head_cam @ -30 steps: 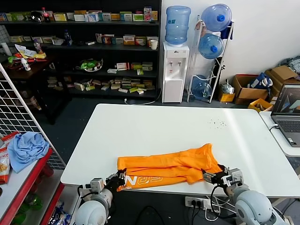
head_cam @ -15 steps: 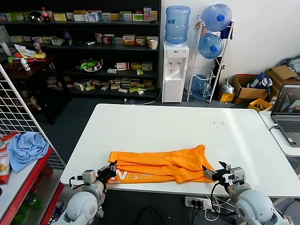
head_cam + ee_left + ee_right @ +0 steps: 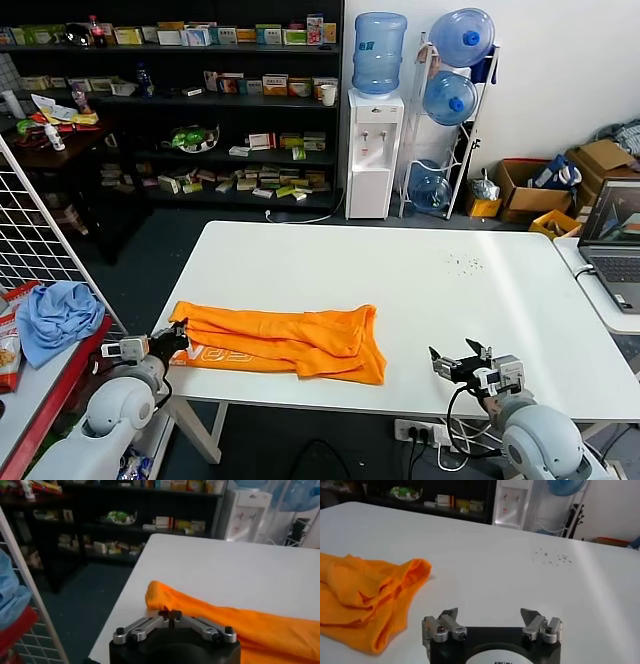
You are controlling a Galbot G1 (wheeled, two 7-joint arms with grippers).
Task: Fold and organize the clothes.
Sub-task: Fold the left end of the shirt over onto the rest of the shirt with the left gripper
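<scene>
White table (image 3: 420,290), dark shelves (image 3: 180,100) behind: your T-shirt (image 3: 285,342) lies bunched lengthwise along the near-left edge.
Your left gripper (image 3: 178,337) is pinched tight on the shirt's left end; your right gripper (image 3: 458,362) hovers spread apart, empty, near the front edge.

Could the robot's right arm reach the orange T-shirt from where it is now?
Probably yes. The right gripper hangs open at the table's near edge, and only bare tabletop lies between it and the orange T-shirt's nearest end. The left gripper is shut on the shirt's far end.
</scene>
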